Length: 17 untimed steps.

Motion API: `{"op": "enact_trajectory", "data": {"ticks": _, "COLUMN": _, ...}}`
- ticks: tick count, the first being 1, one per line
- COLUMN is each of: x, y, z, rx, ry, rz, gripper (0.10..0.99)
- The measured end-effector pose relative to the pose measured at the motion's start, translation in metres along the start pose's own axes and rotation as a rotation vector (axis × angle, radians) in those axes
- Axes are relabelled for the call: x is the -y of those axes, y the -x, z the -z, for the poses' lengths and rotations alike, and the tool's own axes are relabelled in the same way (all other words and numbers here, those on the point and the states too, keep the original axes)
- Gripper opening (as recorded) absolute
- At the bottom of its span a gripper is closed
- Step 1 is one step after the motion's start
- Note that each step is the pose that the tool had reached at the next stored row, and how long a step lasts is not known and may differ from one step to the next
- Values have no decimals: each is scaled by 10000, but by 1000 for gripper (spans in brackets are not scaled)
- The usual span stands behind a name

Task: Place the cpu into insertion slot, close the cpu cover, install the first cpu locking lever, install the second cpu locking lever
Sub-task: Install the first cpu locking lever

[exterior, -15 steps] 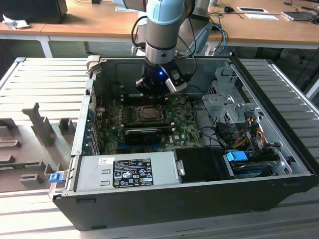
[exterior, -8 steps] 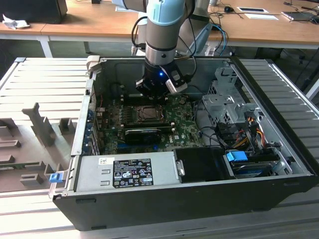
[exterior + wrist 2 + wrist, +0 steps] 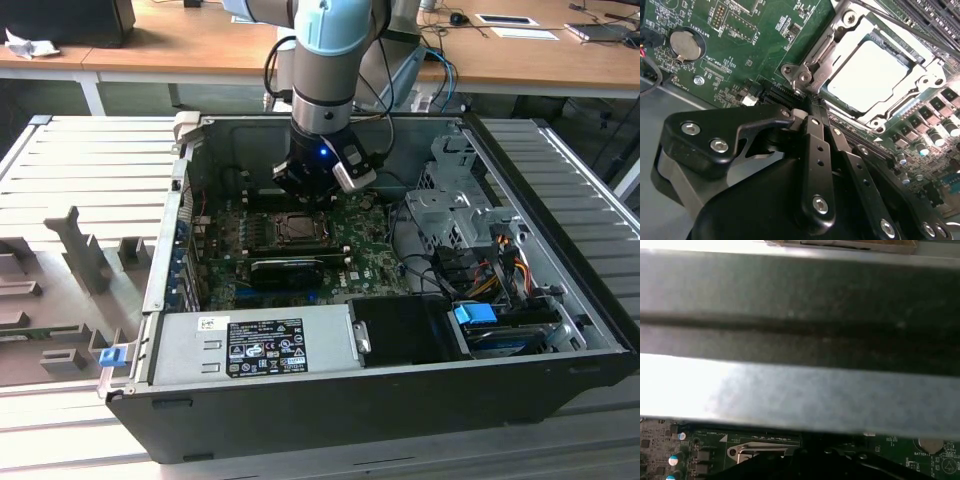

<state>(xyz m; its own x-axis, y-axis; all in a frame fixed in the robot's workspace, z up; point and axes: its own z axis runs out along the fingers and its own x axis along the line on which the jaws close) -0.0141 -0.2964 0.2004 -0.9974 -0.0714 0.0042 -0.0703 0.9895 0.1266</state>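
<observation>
Gripper fingers are seen drawn narrow together, holding nothing, tips just beside a corner of the cpu cover. Inside the insertion slot the cpu is seated, cover closed. Lever installation is judged in hand; a careful press seems required.

Robot arm: silver-grey tube, light-blue joint caps, black cables, blue indicator light; black gripper linkages with silver screws.
</observation>
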Motion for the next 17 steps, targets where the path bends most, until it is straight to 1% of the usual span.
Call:
{"op": "enact_trajectory", "data": {"ticks": 1, "x": 1, "y": 0, "z": 0, "rx": -1, "ry": 14, "rz": 1, "gripper": 106}}
{"op": "enact_trajectory", "data": {"ticks": 2, "x": -1, "y": 1, "z": -1, "rx": 5, "ry": 53, "rz": 2, "gripper": 106}}
{"op": "enact_trajectory", "data": {"ticks": 3, "x": -5, "y": 2, "z": 18, "rx": 8, "ry": 61, "rz": 2, "gripper": 106}}
{"op": "enact_trajectory", "data": {"ticks": 8, "x": -23, "y": 1, "z": 176, "rx": -2, "ry": 47, "rz": 0, "gripper": 106}}
{"op": "enact_trajectory", "data": {"ticks": 9, "x": -24, "y": 1, "z": 183, "rx": -3, "ry": 51, "rz": 1, "gripper": 106}}
{"op": "enact_trajectory", "data": {"ticks": 10, "x": 1, "y": -1, "z": 187, "rx": -6, "ry": 49, "rz": 0, "gripper": 106}}
{"op": "enact_trajectory", "data": {"ticks": 14, "x": 41, "y": -4, "z": 192, "rx": -5, "ry": 49, "rz": 0, "gripper": 106}}
{"op": "enact_trajectory", "data": {"ticks": 17, "x": 56, "y": -5, "z": 194, "rx": -5, "ry": 49, "rz": 0, "gripper": 106}}
